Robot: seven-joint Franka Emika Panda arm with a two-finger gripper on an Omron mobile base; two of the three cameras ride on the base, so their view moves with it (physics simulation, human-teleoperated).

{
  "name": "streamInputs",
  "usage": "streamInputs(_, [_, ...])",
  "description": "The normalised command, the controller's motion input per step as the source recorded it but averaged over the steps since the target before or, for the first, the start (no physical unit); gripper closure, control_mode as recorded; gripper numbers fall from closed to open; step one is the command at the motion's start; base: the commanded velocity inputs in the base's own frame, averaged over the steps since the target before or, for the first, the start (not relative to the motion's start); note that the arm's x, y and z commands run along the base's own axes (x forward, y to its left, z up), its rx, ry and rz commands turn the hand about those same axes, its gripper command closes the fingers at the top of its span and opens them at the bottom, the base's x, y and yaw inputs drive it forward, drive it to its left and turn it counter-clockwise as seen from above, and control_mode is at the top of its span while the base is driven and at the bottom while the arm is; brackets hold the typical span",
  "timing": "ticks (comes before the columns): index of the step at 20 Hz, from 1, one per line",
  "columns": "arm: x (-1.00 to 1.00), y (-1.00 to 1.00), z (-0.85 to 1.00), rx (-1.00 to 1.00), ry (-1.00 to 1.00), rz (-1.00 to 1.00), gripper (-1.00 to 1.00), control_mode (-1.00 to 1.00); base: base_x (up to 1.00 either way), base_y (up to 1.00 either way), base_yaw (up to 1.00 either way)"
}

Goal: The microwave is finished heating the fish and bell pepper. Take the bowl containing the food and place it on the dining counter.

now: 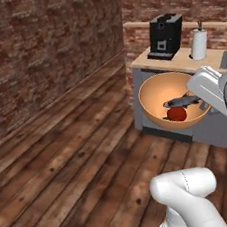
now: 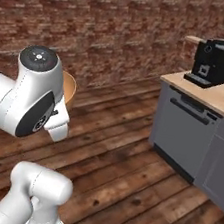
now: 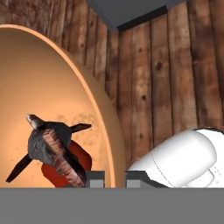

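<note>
The orange-tan bowl (image 1: pixel 156 97) hangs in the air above the wooden floor, tilted so its glossy inside faces the left base view. Inside it, the grey fish (image 1: pixel 182 101) lies on top of the red bell pepper (image 1: pixel 176 114). My gripper (image 3: pixel 114 178) is shut on the bowl's rim, one fingertip (image 3: pixel 95 178) inside and one outside. The hand view looks into the bowl (image 3: pixel 52 87) at the fish (image 3: pixel 48 144) and the pepper (image 3: pixel 81 158). In the right base view a sliver of the bowl (image 2: pixel 69 90) peeks out behind my arm. The microwave and the dining counter are out of view.
A counter (image 1: pixel 180 62) with a black coffee machine (image 1: pixel 165 36) and a paper towel roll (image 1: pixel 199 43) stands just behind the bowl, over a grey cabinet front (image 2: pixel 182 129). Brick walls close the back and left. Wooden floor (image 1: pixel 66 166) stretches to the left.
</note>
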Motion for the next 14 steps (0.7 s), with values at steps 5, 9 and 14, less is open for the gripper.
streamInputs(5, [0.0, 0.0, 0.0, 0.0, 0.0, 0.0, 1.0, 1.0, 1.0, 0.6, -0.3])
streamInputs(9, [0.0, 0.0, 0.0, 0.0, 0.0, 0.0, 1.0, 1.0, 1.0, 0.62, -0.41])
streamInputs(14, [0.0, 0.0, 0.0, 0.0, 0.0, 0.0, 1.0, 1.0, 1.0, 0.65, -0.48])
